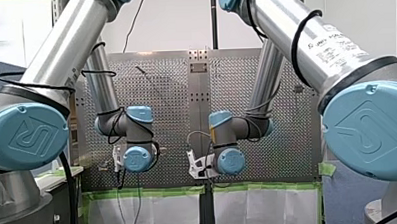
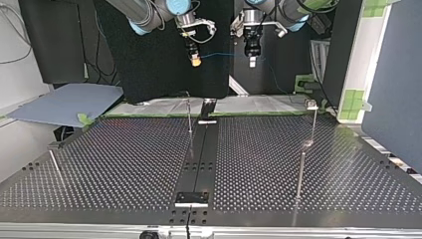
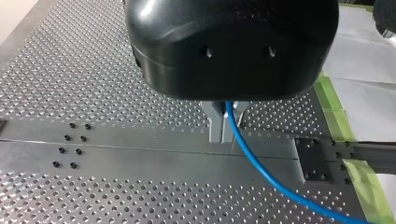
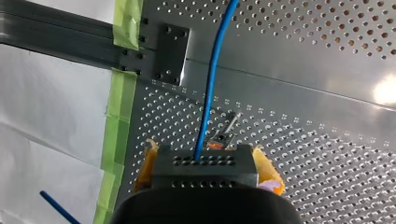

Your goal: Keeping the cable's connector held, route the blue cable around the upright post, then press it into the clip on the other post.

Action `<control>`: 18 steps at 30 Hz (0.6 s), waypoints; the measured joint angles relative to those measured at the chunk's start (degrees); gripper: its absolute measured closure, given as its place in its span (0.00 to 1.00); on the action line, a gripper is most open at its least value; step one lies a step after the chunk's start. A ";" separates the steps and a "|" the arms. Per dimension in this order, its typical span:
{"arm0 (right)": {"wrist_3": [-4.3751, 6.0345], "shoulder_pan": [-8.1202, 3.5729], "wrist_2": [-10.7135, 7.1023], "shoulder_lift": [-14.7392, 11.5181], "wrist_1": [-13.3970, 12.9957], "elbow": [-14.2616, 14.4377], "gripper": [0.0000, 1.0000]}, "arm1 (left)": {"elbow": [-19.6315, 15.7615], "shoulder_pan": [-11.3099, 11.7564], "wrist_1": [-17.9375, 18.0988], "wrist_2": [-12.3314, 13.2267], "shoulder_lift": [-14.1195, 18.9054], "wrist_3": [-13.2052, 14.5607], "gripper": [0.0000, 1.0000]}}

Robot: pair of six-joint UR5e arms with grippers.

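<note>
Blue cable (image 2: 224, 54) spans the air well above the desk (image 2: 124, 164) | top view's left: my right hand (image 2: 196, 61) pinched on it | right: my left hand (image 2: 252, 61) clamped on it | connector unseen | risk: over-tension rounding the thin post (image 2: 189, 117) could drag it from my grip.

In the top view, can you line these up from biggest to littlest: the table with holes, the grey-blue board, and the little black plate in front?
1. The table, by far the largest.
2. The grey-blue board at the view's left.
3. The black plate, the smallest, though it lies nearest the camera.
</note>
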 joint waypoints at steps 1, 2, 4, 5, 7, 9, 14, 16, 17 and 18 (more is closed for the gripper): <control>0.00 0.00 0.00 0.00 0.03 0.00 1.00 | 0.00 -0.06 -0.06 -0.06 0.06 0.01 1.00; 0.00 0.01 -0.01 0.01 0.04 0.00 1.00 | 0.00 -0.24 -0.23 -0.24 0.23 0.03 1.00; 0.05 0.00 -0.05 -0.13 -0.08 -0.17 1.00 | 0.08 -0.94 -0.90 -0.92 0.94 0.02 1.00; 0.17 -0.03 -0.04 -0.36 -0.14 -0.34 1.00 | 0.09 -1.33 -1.22 -1.25 1.36 -0.02 1.00; 0.75 0.05 0.19 -1.09 -0.14 -0.63 1.00 | 0.14 -2.11 -2.07 -1.78 2.52 -0.32 1.00; 1.65 0.25 0.27 -2.09 0.03 -0.77 1.00 | 0.15 -2.39 -3.15 -1.71 3.74 -1.08 1.00; 3.71 0.54 -1.02 -4.71 1.45 -0.88 1.00 | 0.17 -2.06 -4.37 -0.66 6.56 -2.45 1.00; 4.17 0.59 -1.48 -5.84 2.01 -0.93 1.00 | 0.17 -1.89 -4.51 -0.57 7.69 -2.54 1.00; 4.31 0.59 -1.59 -6.27 2.16 -0.96 1.00 | 0.18 -1.79 -4.58 -0.53 8.15 -2.61 1.00; 4.46 0.60 -1.71 -6.79 2.32 -1.05 1.00 | 0.17 -1.62 -4.77 -0.48 8.78 -2.72 1.00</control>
